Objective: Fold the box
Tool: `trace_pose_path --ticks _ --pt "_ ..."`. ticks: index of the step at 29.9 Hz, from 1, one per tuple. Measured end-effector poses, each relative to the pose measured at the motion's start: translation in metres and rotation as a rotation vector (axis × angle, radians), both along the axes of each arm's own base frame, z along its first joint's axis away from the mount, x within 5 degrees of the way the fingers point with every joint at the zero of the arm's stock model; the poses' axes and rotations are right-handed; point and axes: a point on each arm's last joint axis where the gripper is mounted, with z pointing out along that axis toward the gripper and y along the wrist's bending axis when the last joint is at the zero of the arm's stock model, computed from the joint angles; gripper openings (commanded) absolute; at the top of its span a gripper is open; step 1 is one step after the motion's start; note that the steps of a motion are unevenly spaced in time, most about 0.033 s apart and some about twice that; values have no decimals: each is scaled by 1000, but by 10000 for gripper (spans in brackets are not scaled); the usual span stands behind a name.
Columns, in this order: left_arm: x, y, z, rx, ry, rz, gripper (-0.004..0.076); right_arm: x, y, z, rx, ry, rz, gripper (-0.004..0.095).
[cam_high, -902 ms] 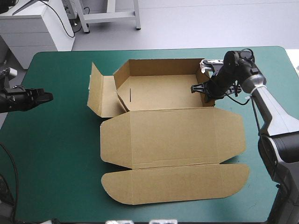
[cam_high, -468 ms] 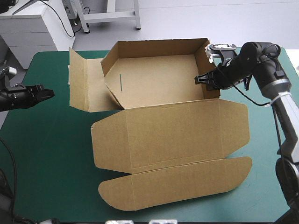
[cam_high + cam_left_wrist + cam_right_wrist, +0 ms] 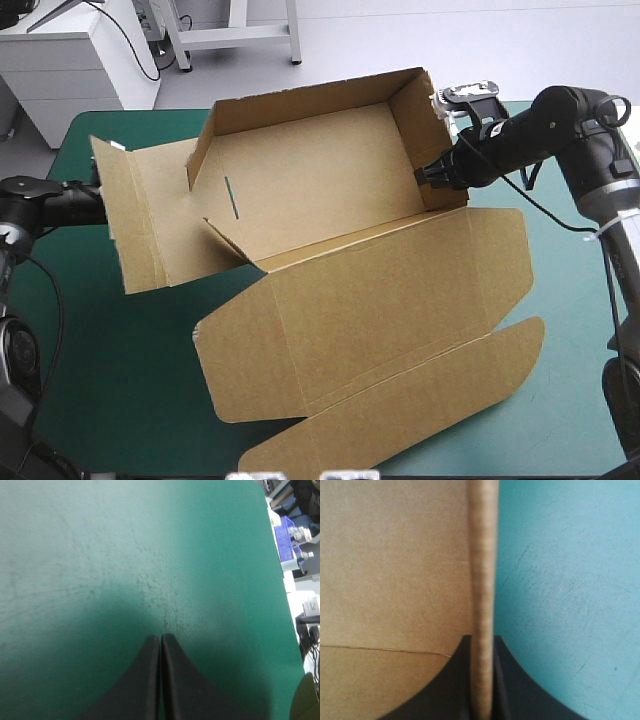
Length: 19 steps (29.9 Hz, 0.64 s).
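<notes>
High view, box: the brown box [image 3: 330, 190] hangs tilted off the tabletop [image 3: 120, 380], its right-hand wall pinched in the right jaws. The tray walls stand up, and the lid panel [image 3: 390, 300] trails below that grip toward the near edge.
High view, change: earlier the tray sat flat on the cover. The right arm has since hoisted its side, swinging the far-left flap [image 3: 140, 225] over toward the left jaws, which have moved in beneath it. Judged: a repositioning before more walls are tucked.
Left wrist view: left jaws pressed together, holding nothing. Mostly teal-green cover [image 3: 150, 555] lies ahead.
Right wrist view: right jaws all but closed on the wall's edge [image 3: 482, 580], with tray floor [image 3: 395, 570] on one side and cover on the other.
Surface and room: cover lightly scuffed; a white cabinet [image 3: 60, 60] stands beyond the far edge.
</notes>
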Motion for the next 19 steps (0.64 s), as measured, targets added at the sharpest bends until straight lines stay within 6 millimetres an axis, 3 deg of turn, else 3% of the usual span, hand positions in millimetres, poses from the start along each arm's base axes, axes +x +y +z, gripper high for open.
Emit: trace_pose_path --ticks 7,19 --pt "7 -61 -2 18 38 -40 -8 7 -3 -7 -46 -4 -13 0" --pt "-9 -122 17 66 -38 -110 -8 30 -12 -29 -128 27 -149 0"
